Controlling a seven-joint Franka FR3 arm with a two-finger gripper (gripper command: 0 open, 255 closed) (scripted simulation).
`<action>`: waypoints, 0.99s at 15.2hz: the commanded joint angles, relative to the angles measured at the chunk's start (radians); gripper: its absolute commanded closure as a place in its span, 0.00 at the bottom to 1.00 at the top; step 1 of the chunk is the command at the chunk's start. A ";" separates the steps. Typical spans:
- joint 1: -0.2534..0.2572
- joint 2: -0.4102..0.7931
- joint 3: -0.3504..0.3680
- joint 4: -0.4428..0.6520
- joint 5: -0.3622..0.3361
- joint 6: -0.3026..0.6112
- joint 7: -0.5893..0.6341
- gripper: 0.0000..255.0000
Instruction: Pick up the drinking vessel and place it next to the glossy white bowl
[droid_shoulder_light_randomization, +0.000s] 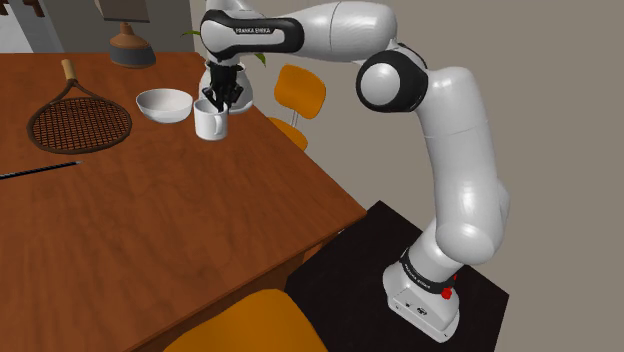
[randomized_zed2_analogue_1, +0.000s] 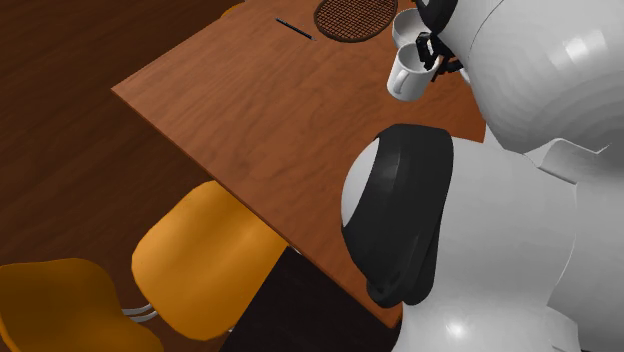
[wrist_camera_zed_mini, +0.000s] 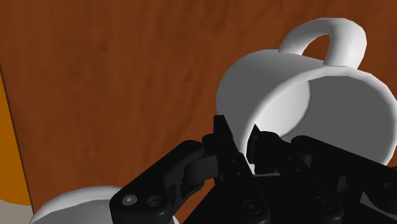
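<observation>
One white mug (droid_shoulder_light_randomization: 209, 124) is the task's thing. It is just beside the glossy white bowl (droid_shoulder_light_randomization: 164, 104) over the desk (droid_shoulder_light_randomization: 150, 230), and I cannot tell if its base touches the wood. The claw (droid_shoulder_light_randomization: 222, 100) pinches the mug's rim wall, one finger inside and one outside, on the side away from the handle. I judge the mug stiff, rather light, smooth and breakable, so a rim grip must be firm. Counted: one mug, one bowl, one racket (droid_shoulder_light_randomization: 80, 122), several orange chairs (droid_shoulder_light_randomization: 300, 92).
</observation>
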 joint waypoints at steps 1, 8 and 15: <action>-0.001 0.008 -0.001 -0.011 -0.001 0.021 0.000 1.00; -0.002 0.021 -0.002 -0.055 -0.003 0.077 0.002 1.00; -0.002 0.021 -0.002 -0.055 -0.004 0.077 0.002 0.00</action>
